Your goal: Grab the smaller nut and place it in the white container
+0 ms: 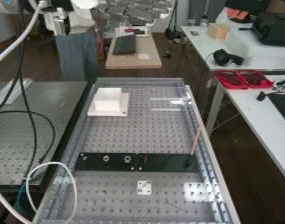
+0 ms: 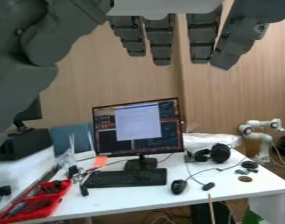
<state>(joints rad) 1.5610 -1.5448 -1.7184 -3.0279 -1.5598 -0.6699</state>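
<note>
Hand (image 1: 136,11) high, top of frame, fingers spread, nothing pinched. Smaller nut (image 1: 84,158) on black bar (image 1: 116,167), lower L, just beside larger nut (image 1: 106,158). Next, I'd approach from directly above, narrow pinch w/ fingertips clear of neighbour, then lift straight before heading to white cont. (image 1: 108,99), upper L.

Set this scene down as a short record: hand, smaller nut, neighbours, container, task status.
hand: raised, fingers straight
smaller nut: on the black bar, at the high view's left end of the row
neighbours: larger nut, then bearing
white container: on a white plate, farther along the bench
task status: nut not yet in container
</note>
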